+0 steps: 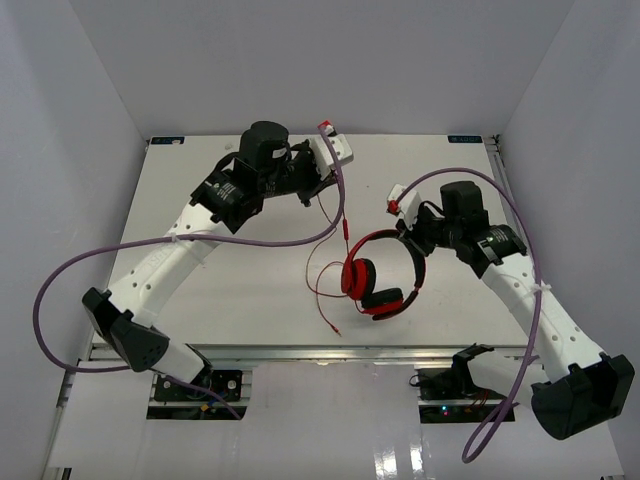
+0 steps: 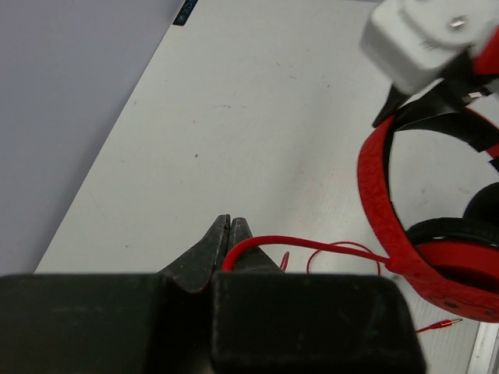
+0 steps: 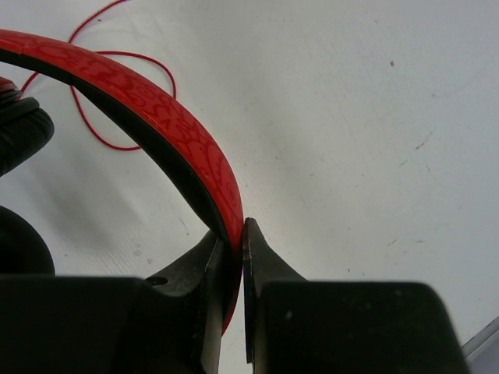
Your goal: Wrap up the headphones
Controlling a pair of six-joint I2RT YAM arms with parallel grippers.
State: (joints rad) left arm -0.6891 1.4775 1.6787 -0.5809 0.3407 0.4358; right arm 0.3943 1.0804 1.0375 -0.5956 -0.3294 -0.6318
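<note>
The red headphones (image 1: 378,280) hang above the middle of the table, ear cups toward the near edge. My right gripper (image 1: 412,243) is shut on their headband (image 3: 164,109), pinched between the fingers (image 3: 234,231); a black ear pad (image 3: 19,132) shows at the left. The thin red cord (image 1: 344,232) trails from the headphones toward the far side. My left gripper (image 1: 317,193) is shut on it; in the left wrist view the cord (image 2: 312,245) comes out between the closed fingers (image 2: 231,221) and runs to the headband (image 2: 378,202). The cord's plug end (image 1: 338,331) lies loose near the front.
Thick purple robot cables (image 1: 300,240) arc over the table from each arm. White walls (image 1: 70,150) enclose the table on three sides. The table's near edge (image 1: 300,350) has the arm bases below it. The right wrist's white camera block (image 2: 421,39) hangs above the headband.
</note>
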